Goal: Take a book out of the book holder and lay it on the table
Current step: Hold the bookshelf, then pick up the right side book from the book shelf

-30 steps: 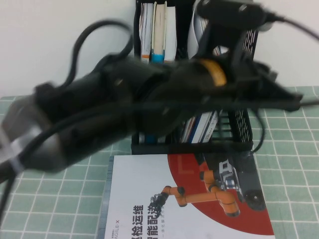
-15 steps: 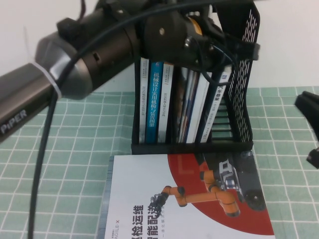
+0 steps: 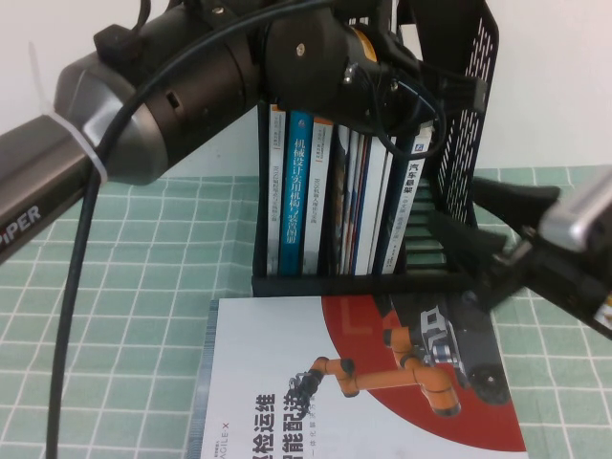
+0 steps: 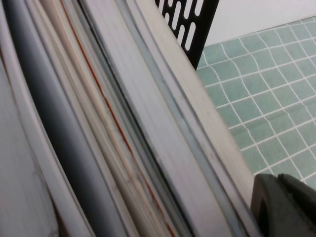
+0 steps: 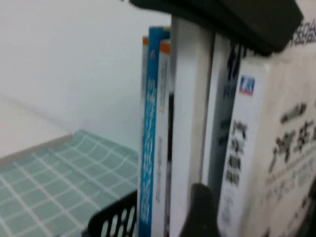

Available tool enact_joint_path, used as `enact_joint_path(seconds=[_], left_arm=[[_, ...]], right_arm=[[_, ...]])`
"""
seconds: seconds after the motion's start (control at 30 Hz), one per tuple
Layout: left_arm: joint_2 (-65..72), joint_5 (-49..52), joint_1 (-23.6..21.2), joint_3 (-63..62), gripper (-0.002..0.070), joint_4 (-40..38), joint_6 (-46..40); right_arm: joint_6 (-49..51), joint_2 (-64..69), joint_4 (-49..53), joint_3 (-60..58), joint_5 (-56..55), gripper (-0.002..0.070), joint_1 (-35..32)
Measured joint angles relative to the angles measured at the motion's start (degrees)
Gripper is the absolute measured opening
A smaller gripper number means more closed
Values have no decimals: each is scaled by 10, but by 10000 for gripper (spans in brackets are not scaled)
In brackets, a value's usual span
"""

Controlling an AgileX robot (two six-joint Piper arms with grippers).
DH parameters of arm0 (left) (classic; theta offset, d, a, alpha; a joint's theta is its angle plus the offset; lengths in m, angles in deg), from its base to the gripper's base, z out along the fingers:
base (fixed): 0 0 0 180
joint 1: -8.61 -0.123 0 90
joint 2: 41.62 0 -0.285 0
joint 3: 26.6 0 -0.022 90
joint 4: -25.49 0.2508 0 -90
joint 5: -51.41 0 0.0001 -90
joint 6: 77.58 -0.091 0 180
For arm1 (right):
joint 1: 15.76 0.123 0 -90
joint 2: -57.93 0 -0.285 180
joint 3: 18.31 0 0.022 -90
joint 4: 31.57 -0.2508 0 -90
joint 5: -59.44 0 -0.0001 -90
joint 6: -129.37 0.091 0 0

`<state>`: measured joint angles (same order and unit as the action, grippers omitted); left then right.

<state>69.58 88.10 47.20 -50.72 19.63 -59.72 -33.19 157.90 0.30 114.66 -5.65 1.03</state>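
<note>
The black mesh book holder (image 3: pixel 469 115) stands upright at the back with several books (image 3: pixel 301 191) packed in it, spines toward me. My left gripper (image 3: pixel 421 91) rests at the top of the right-hand books; in the left wrist view one finger (image 4: pixel 284 207) lies against their page edges. My right gripper (image 3: pixel 454 203) hovers open at the holder's front right corner. In the right wrist view its fingers (image 5: pixel 200 207) flank a white book spine (image 5: pixel 237 163), not touching it. A large white and red book (image 3: pixel 287 382) lies flat on the table in front of the holder.
A green checked mat (image 3: pixel 143 287) covers the table, with a white wall behind. The left arm's body and cable (image 3: pixel 76 306) cross the left half of the high view. Bare mat shows on both sides of the flat book.
My right gripper has come in from the right edge to the holder's front corner, and its fingers have spread apart. The left arm moved from in front of the holder to the books' tops.
</note>
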Motion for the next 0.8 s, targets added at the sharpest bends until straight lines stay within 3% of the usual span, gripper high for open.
enact_joint_path(seconds=[0.23,0.53,0.8], left_arm=[[0,0,0,0,-3,0,4],[0,0,0,0,-3,1,4],[0,-1,0,0,-3,3,5]], right_arm=[[-21,51,-85,73,-3,509,54],[-42,88,-127,125,-4,503,60],[-79,88,-128,126,1,380,65]])
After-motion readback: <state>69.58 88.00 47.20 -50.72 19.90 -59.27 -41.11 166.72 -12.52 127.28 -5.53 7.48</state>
